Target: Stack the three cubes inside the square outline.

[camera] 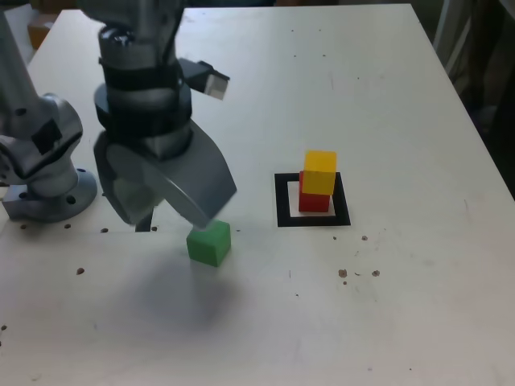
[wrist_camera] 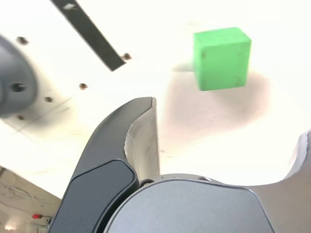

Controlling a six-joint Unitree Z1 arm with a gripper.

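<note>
Green cube (camera: 209, 243) beside open end effector (wrist_camera: 228, 150).

Bright tabletop glare, soft blurred shadows

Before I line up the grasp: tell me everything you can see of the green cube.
The green cube looks matte and solid-coloured, with small darker marks on one face. It sits flat on the table, outside the square outline, towards the exterior view's left. Nothing else appears to touch it.
</note>
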